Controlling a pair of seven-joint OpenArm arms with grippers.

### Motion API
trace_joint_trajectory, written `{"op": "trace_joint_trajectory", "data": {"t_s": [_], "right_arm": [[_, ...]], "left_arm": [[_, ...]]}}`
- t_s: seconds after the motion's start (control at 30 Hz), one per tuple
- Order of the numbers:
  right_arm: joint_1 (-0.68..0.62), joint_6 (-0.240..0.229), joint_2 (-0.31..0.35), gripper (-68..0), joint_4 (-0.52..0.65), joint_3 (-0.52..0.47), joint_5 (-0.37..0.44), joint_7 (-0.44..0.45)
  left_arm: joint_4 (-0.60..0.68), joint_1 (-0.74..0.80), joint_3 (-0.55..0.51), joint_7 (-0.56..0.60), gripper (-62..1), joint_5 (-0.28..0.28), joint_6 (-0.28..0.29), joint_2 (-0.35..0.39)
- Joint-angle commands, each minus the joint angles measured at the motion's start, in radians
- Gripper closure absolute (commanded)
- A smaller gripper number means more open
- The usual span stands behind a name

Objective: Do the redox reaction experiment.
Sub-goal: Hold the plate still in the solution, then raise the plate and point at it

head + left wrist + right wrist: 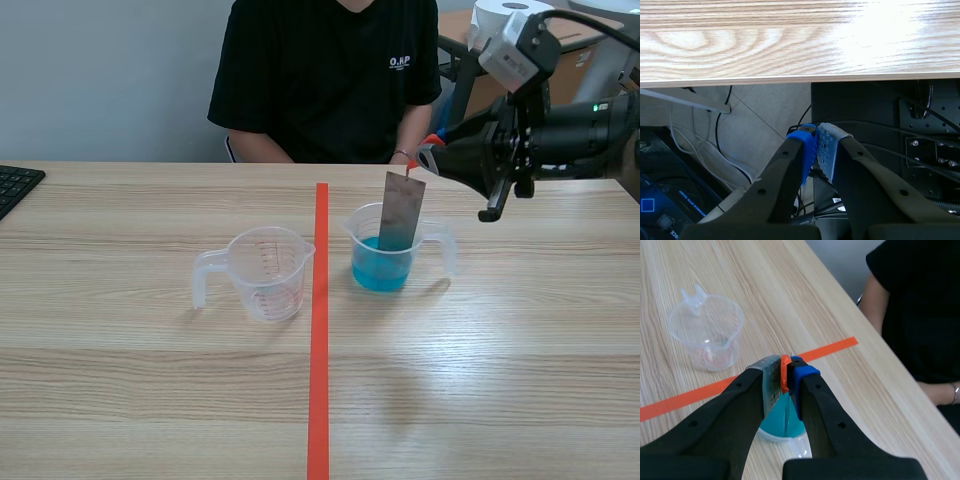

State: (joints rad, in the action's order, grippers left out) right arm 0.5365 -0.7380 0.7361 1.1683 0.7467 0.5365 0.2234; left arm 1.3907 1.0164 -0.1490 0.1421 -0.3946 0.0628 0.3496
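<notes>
Grasping the metal strip (402, 212) by its top, the right end effector (428, 152) should hold it steady, its foot dipped in the blue liquid (378, 274).

Holds the right arm (560, 130) level across the upper right of the frame, raised over the bench (150, 380), wrist camera on top. Points the right gripper (428, 152) toward the frame's middle, pads clamped on the orange-tipped top of a metal strip (402, 212) hanging straight below. Parks the left gripper (816, 137) lower than the bench edge, fingers pressed together, blue pad against grey, nothing between.
</notes>
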Motion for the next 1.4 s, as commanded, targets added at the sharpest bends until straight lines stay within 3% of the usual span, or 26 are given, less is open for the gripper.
{"op": "trace_joint_trajectory", "data": {"t_s": [0.0, 0.63, 1.0, 1.17, 1.37], "right_arm": [[0.026, -0.008, 0.028, -1.3, 0.040, -0.007, 0.030, 0.007], [0.029, -0.008, 0.219, -1.3, 0.253, -0.022, 0.218, 0.000], [0.029, -0.008, 0.258, -1.3, 0.319, -0.087, 0.287, -0.050], [0.029, -0.008, 0.258, -1.3, 0.324, -0.087, 0.287, -0.061], [0.029, -0.008, 0.258, -1.3, 0.324, -0.087, 0.287, -0.064]], "left_arm": [[0.008, 0.005, 0.003, 0.014, -4.0, -0.006, 0.003, -0.003], [0.008, 0.005, 0.003, 0.015, -4.0, -0.006, 0.003, -0.003], [0.008, 0.006, 0.003, -0.004, -4.0, -0.006, 0.015, 0.007], [0.010, 0.006, 0.003, -0.001, -4.0, -0.007, 0.040, 0.092], [0.010, 0.005, 0.003, 0.035, -4.0, -0.089, 0.113, 0.251]]}}
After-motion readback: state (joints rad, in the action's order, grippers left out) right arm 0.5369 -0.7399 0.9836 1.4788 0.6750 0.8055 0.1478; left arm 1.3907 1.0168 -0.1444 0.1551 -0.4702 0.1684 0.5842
